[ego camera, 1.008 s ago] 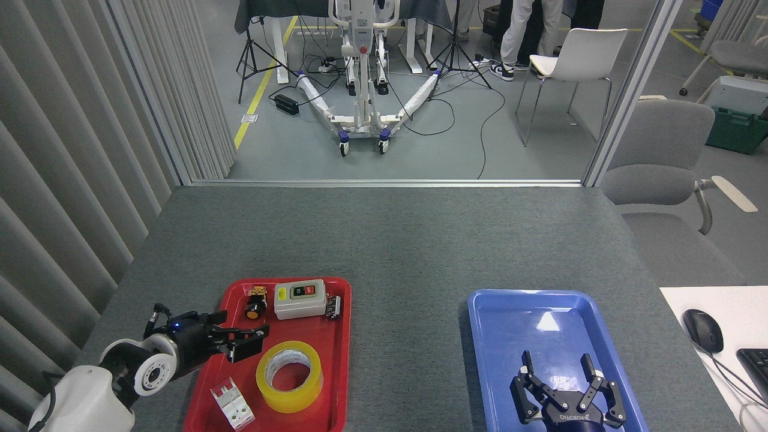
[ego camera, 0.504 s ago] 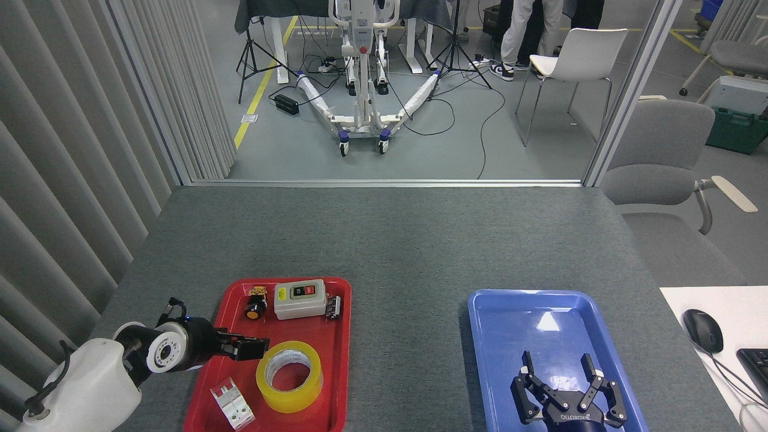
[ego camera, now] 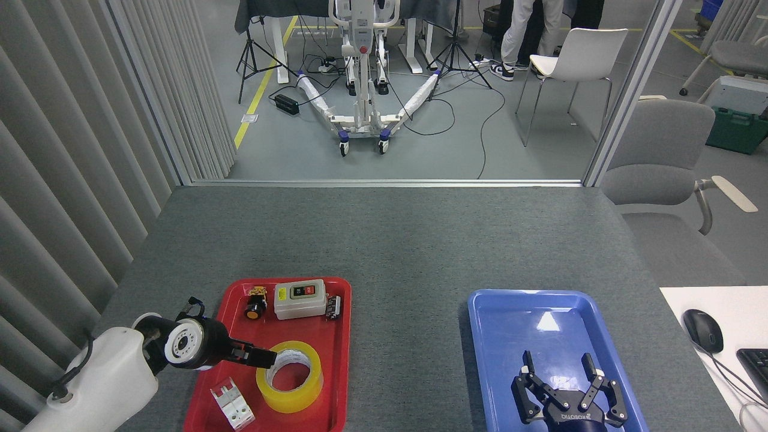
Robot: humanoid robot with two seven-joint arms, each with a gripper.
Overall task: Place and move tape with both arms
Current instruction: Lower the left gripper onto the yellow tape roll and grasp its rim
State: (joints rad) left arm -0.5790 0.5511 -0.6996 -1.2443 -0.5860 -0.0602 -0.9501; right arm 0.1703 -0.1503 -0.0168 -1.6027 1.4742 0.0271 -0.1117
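The tape (ego camera: 295, 401), a yellow roll with a pale core, lies flat in the near part of the red tray (ego camera: 344, 354). My left gripper (ego camera: 263, 358) reaches in from the left and its dark tip sits at the roll's left upper rim. It is turned edge-on, so I cannot see how its fingers stand or whether they touch the roll. My right gripper (ego camera: 564, 377) hovers over the near end of the blue tray (ego camera: 540, 309), open, its fingers spread with nothing between them.
The red tray also holds a grey switch box (ego camera: 299, 299), a black and yellow push button (ego camera: 255, 303), a small black part (ego camera: 333, 306) and a white breaker (ego camera: 231, 407). At the right edge lie a mouse (ego camera: 703, 329) and a keyboard (ego camera: 757, 365).
My left gripper has come down and rolled edge-on, staying near the roll's left upper rim. The right gripper and the tape have not moved.
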